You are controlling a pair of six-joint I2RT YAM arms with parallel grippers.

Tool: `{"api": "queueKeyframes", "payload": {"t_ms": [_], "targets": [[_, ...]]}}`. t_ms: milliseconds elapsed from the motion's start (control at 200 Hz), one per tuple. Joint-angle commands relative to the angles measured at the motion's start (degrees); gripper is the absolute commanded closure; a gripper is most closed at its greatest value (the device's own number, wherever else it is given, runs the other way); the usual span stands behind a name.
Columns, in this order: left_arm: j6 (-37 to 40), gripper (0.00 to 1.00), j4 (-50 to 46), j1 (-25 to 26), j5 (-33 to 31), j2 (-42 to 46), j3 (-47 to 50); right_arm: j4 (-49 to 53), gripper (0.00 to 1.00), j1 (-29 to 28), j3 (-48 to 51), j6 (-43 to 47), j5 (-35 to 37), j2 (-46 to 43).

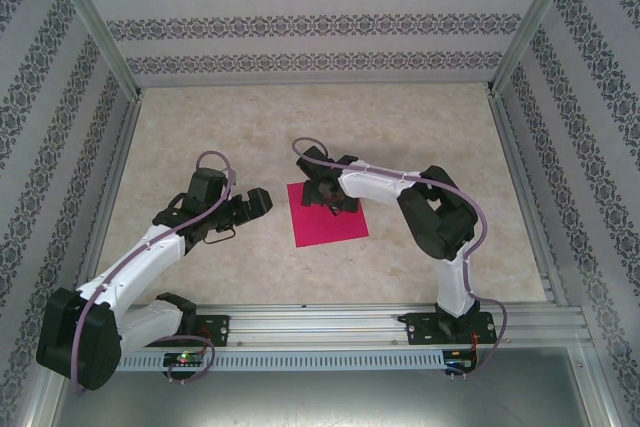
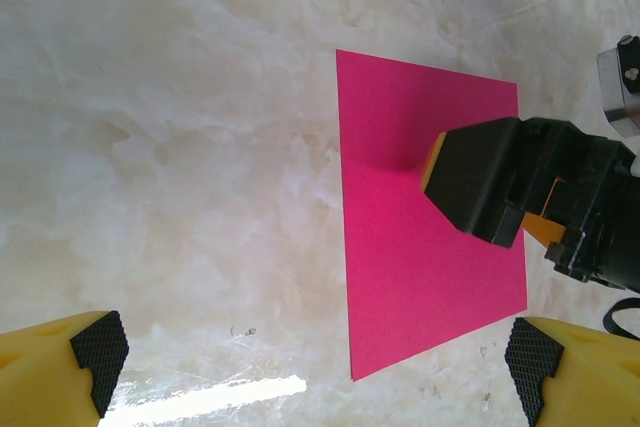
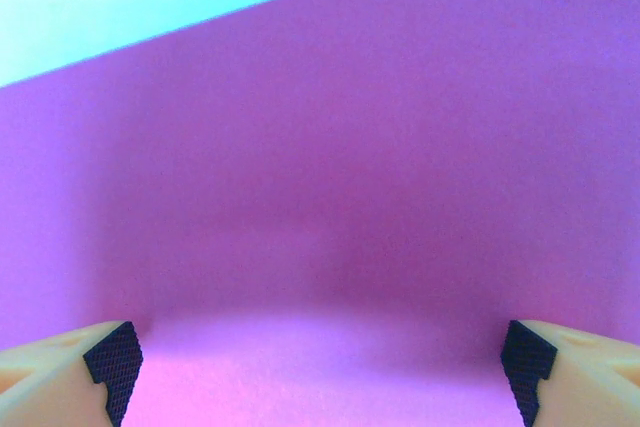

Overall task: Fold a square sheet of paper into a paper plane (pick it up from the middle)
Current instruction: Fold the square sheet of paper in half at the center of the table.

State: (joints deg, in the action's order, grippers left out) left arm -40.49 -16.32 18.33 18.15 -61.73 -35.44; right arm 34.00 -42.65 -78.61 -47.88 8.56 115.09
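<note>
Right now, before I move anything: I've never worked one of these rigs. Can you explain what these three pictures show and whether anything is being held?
You have two robot arms bolted at the near edge of a table. The overhead picture looks down from behind them. The other two come from a camera on each wrist, so the yellow fingers at the bottom are that arm's own. One pink sheet of paper lies flat and unfolded on the table. The right gripper is low over the sheet's far part, jaws wide open; I cannot tell whether it touches. The left gripper is open beside the sheet, apart from it. Nothing is held.
</note>
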Motion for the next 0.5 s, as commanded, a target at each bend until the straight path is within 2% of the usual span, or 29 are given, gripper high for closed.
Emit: {"api": "queueKeyframes", "payload": {"t_ms": [0, 130, 200, 495], "targets": [[1.29, 0.00, -1.36, 0.45, -1.07, 1.39, -0.53, 3.97, 0.04, -1.38, -1.81, 10.45, 0.35, -3.19], [1.33, 0.00, -1.24, 0.41, -1.01, 1.27, -0.50, 3.71, 0.03, -1.39, -0.71, 20.83, 0.18, -5.13], [1.25, 0.00, -1.01, 0.48, -0.96, 1.39, -0.34, 4.45, 0.02, -0.41, -0.86, 24.30, -2.29, -4.69], [0.77, 0.00, -0.82, 0.41, -1.03, 1.58, 0.11, 8.36, 0.02, 0.60, -4.56, 23.37, -5.06, 0.31]]}}
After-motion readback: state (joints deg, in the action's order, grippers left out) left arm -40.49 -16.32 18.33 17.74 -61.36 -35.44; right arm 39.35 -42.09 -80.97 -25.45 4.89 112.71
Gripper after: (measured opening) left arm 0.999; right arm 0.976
